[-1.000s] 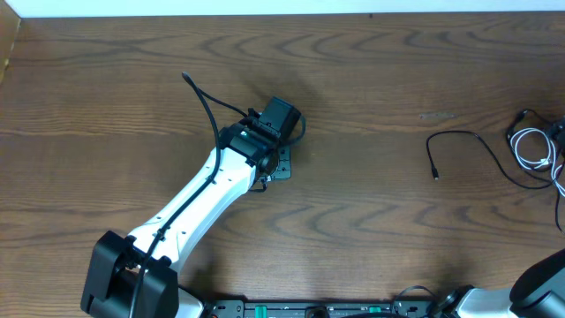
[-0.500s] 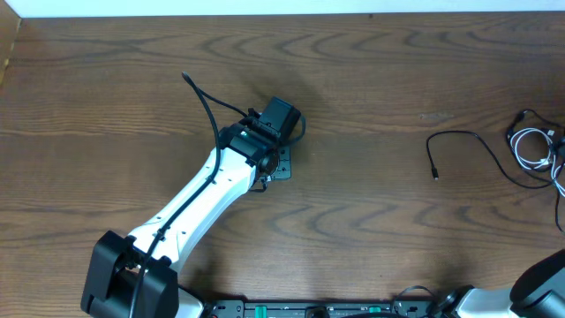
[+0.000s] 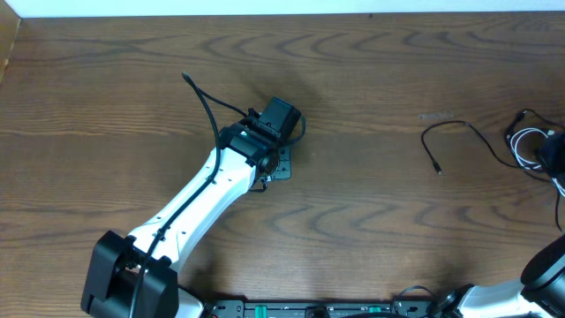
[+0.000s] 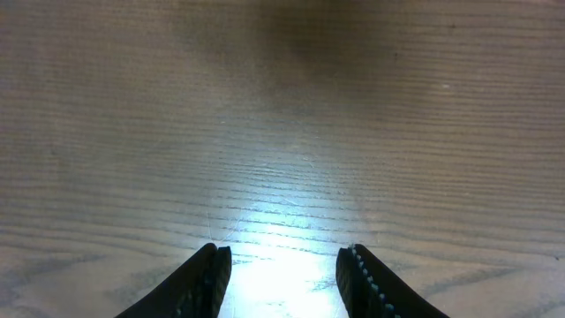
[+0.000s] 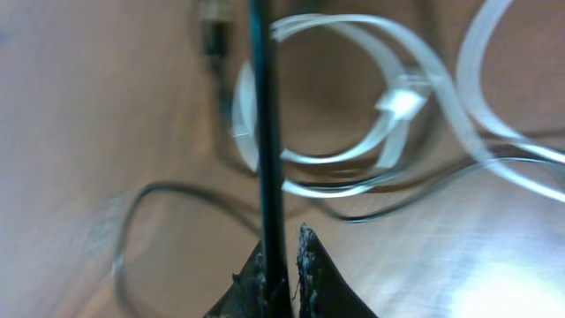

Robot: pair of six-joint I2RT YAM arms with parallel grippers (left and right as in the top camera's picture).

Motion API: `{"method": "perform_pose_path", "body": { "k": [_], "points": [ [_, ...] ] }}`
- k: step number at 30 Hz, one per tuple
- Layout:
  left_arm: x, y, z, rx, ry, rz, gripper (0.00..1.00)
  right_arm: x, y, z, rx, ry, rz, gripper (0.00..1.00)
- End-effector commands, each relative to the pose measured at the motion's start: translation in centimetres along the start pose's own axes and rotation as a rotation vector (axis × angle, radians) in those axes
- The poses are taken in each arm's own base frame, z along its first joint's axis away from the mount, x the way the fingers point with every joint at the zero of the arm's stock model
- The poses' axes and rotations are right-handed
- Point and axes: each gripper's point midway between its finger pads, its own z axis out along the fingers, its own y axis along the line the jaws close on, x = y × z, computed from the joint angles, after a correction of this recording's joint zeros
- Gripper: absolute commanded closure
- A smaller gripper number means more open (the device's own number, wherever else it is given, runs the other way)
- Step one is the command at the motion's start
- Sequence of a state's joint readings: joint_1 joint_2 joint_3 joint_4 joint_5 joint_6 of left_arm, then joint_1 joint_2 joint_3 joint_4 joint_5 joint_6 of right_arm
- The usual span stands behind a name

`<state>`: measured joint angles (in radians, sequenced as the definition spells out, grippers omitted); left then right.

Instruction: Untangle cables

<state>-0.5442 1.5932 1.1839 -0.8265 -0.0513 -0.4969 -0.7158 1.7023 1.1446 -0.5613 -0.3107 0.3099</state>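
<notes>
At the right edge of the wooden counter (image 3: 353, 230), my right tool (image 5: 281, 265) is clamped on the black cable (image 5: 265, 132) above the loops of the white cable (image 5: 388, 97). My left tool (image 4: 282, 276) hangs half-open, empty. Next, I reckon: draw black clear.

1. The desk (image 3: 371, 221) is dark brown wood with wavy grain and fills most of the overhead view.
2. A white strip (image 3: 265, 7) runs along its far edge.
3. A pale tan edge (image 3: 5, 53) shows at the far-left corner; unclear what it is.
4. A bright glare patch (image 4: 282, 238) lies on the wood.
</notes>
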Motion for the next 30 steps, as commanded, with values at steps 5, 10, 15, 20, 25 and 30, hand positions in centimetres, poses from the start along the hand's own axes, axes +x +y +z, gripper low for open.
{"method": "perform_pose_path", "body": {
  "k": [5, 10, 15, 20, 25, 30],
  "points": [
    [-0.2, 0.1, -0.3, 0.002, -0.007, -0.002, 0.56, -4.5, 8.7, -10.3, -0.284, -0.215, -0.151, 0.99],
    [-0.2, 0.1, -0.3, 0.001, -0.007, -0.002, 0.56, -6.0, 13.5, -19.2, -0.376, -0.423, -0.273, 0.99],
    [-0.2, 0.1, -0.3, 0.001, -0.007, -0.002, 0.56, -6.3, 17.1, -26.3, -0.454, -0.613, -0.383, 0.99],
    [-0.2, 0.1, -0.3, 0.001, -0.007, -0.002, 0.56, -4.8, 19.8, -31.5, -0.531, -0.746, -0.475, 0.99],
    [-0.2, 0.1, -0.3, 0.001, -0.007, -0.001, 0.56, -4.1, 20.2, -33.7, -0.55, -0.798, -0.498, 0.99],
    [-0.2, 0.1, -0.3, 0.001, -0.007, 0.001, 0.56, -3.5, 19.2, -32.2, -0.514, -0.73, -0.46, 0.99]
  ]
}}
